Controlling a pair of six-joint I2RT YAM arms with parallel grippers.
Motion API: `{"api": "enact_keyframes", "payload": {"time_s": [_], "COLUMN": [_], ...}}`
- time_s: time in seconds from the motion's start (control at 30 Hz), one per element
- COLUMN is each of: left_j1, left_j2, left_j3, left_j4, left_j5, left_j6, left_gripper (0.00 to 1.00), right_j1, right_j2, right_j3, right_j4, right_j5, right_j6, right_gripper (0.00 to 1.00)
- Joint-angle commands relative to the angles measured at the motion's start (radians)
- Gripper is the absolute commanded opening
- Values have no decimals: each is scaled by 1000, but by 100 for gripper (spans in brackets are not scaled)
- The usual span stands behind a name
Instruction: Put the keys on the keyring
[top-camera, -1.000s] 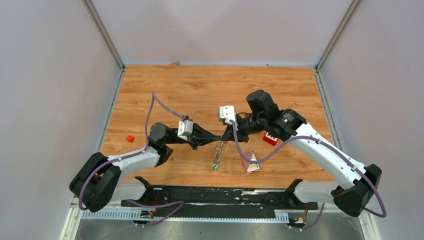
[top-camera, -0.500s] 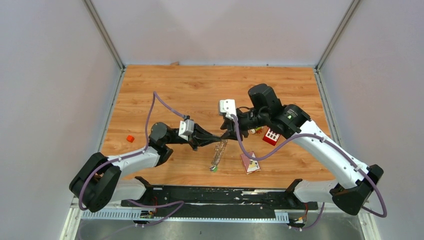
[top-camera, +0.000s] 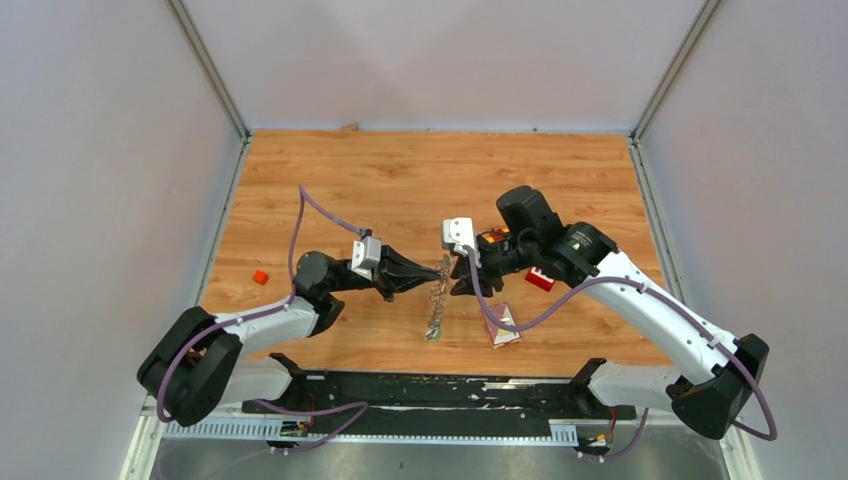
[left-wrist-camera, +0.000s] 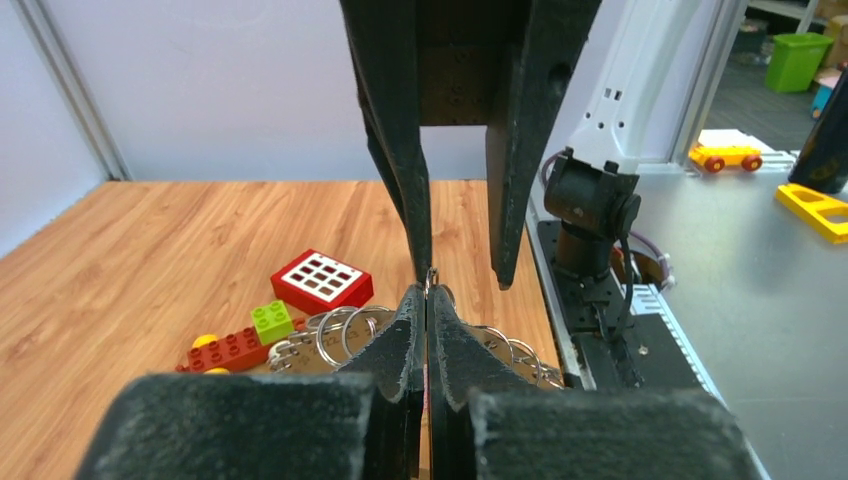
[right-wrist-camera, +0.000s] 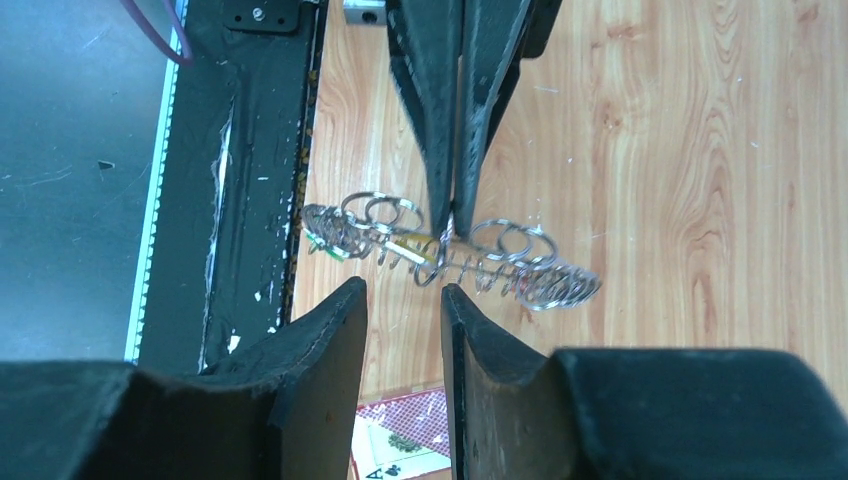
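Right wrist view: left gripper (right-wrist-camera: 450, 218) is clamped on the keyring (right-wrist-camera: 510, 262), a chain of wire rings pinched partway along.
Right gripper (right-wrist-camera: 404, 296): jaws partly apart, just short of the rings, holding nothing.
Keys: none clearly made out.
Advice: the right gripper should probably close on one ring beside the pinch, squarely, without dragging the chain.

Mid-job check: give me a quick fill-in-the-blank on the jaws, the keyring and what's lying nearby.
1. The jaws of the left gripper are ____ on a ring of the keyring.
2. The jaws of the right gripper stand ____.
3. In the left wrist view, the block with white buttons is ____ in colour.

Missing words: shut; open; red.
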Motion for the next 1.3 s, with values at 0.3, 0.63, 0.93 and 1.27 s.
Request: {"api": "enact_keyframes", "payload": {"time_s": [0.3, 0.63, 0.93, 1.27], "left_j1": [3, -1, -2, -12], "left_j2": [-30, -23, -27, -59], "left_j3": [-13, -11, -6, 0], "left_j4": [219, 239, 248, 272], "left_j5": [-30, -7, 26, 78], "left_j6": [-116, -118, -109, -113], "left_gripper": [0, 0, 0, 0], "right_j1": [-32, -34, -34, -33], "right_j2": [-38, 0, 4, -1], "right_j3": [-37, 32, 28, -2], "right_j4": [81, 28, 37, 57], "right_j5": [-111, -208, -210, -220], "right_j6": [5, -16, -12, -22], "right_gripper": [27, 26, 16, 1]}}
